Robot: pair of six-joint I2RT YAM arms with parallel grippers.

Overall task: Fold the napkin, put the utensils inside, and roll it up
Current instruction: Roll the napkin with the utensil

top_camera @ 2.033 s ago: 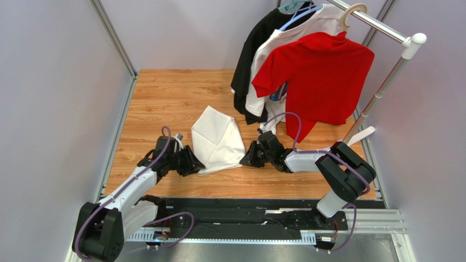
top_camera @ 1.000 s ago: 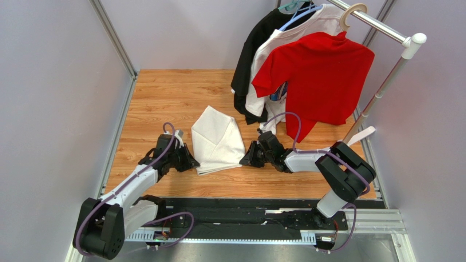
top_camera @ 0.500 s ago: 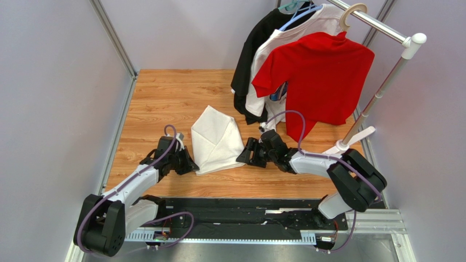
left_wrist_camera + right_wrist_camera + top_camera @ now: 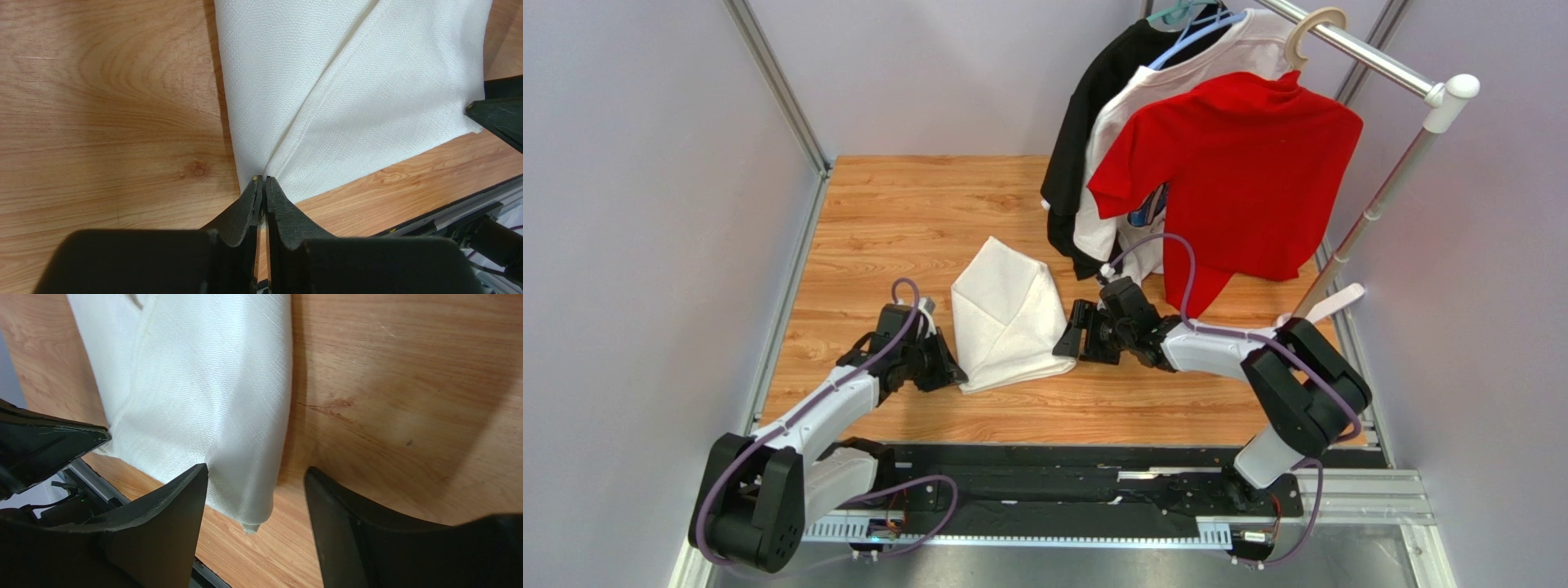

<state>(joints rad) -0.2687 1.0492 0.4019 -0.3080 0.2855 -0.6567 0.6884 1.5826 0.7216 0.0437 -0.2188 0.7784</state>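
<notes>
From above, the right tool (image 4: 1066,343) has opened over the last two seconds and still sits against the right near edge of the napkin (image 4: 1010,316). The left tool (image 4: 944,368) has eased back a little to the napkin's near left corner. The napkin itself lies unmoved, already folded into a pointed packet, in the middle of the tabletop (image 4: 891,221). I judge both arms are lining up to take the near corners for another fold. No spoon shows anywhere, so it may already be inside, or not yet fetched. Shirts (image 4: 1234,172) on a rack (image 4: 1382,184) hang just behind the right arm and crowd any lift that way.

Left wrist: the left tool (image 4: 263,182) is closed, jaws pressed together with the tips at the napkin's (image 4: 344,79) corner. Whether any cloth is nipped I cannot tell.

Right wrist: the right tool (image 4: 256,478) gapes wide, straddling the napkin's (image 4: 202,386) corner and gripping nothing. The corner lies flat, so getting a finger beneath could be awkward.
</notes>
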